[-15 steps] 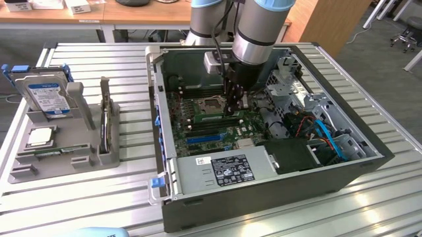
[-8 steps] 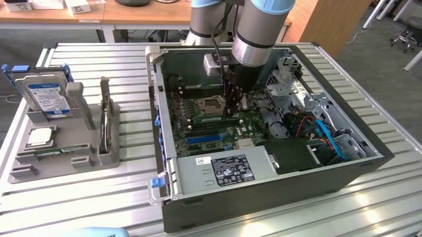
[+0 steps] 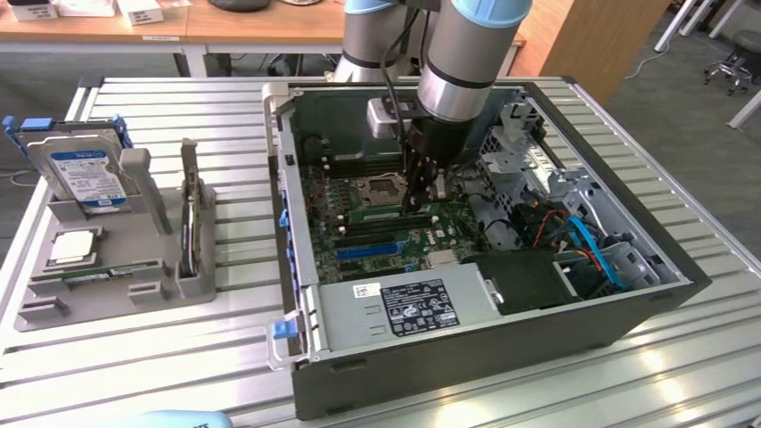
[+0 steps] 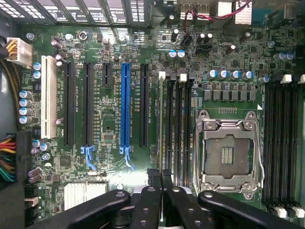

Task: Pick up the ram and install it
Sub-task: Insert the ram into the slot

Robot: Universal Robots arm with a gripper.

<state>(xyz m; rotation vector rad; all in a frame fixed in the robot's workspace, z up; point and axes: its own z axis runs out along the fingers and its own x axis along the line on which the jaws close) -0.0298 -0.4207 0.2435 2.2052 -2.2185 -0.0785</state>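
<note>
My gripper (image 3: 418, 198) reaches down into the open computer case (image 3: 476, 357), just above the motherboard (image 3: 393, 241). Its jaws are shut. Level with the fingertips and beside the empty processor socket (image 3: 380, 189) runs the ram (image 3: 378, 215), a narrow green strip with a pale label, over the memory slots. In the wrist view the black fingers (image 4: 151, 200) press together at the gripper (image 4: 159, 179), in line with the dark memory slots (image 4: 178, 119) next to the socket (image 4: 228, 152). From there the ram is edge-on and hard to make out.
On the exterior view's left stands a grey tray (image 3: 119, 299) holding a silver hard drive (image 3: 85, 174) and a square processor chip (image 3: 74, 246). The power supply (image 3: 405, 308), drive cage (image 3: 535, 152) and cables (image 3: 583, 250) crowd the case. A blue expansion slot (image 4: 125, 105) lies beside the memory slots.
</note>
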